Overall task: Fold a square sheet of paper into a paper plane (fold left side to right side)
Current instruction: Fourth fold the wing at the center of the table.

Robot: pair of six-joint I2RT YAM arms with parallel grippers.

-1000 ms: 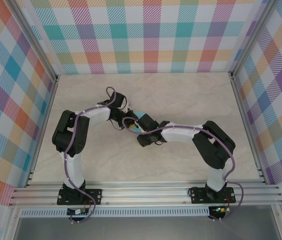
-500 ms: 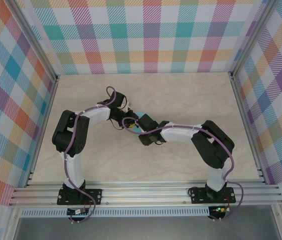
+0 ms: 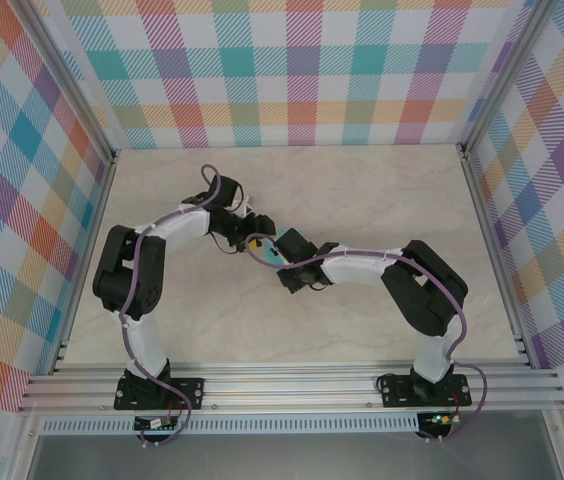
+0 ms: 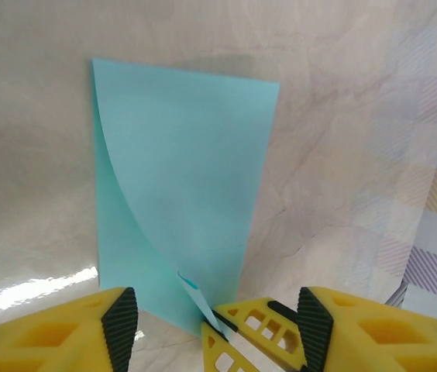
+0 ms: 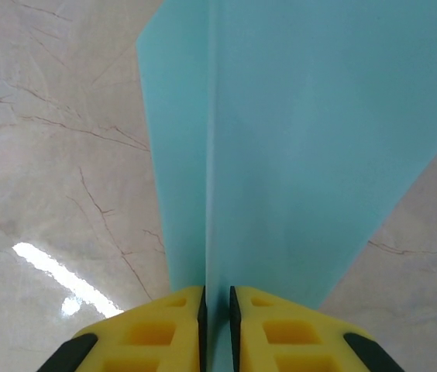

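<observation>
Right wrist view puts the right pincer (image 5: 217, 301) at bottom centre, its yellow fingers all but closed on the lifted edge of the thin turquoise square sheet of paper (image 5: 311, 139). The sheet runs up the frame from the grip, with a lower layer lying on the pale marbled tabletop (image 5: 63, 155) to the left. Left wrist view has the left pincer (image 4: 212, 310) spread wide along the bottom edge, gripping nothing. Beyond it, one flap of the sheet curls from the upper left corner down to the pinched point. Against the top view a second ago, the left arm (image 3: 167, 228) has swung its elbow toward the left of frame and drawn its wrist up-left, while the right has hardly shifted. I take it the left has let go, leaving the right to carry the fold, which is not yet creased flat.
</observation>
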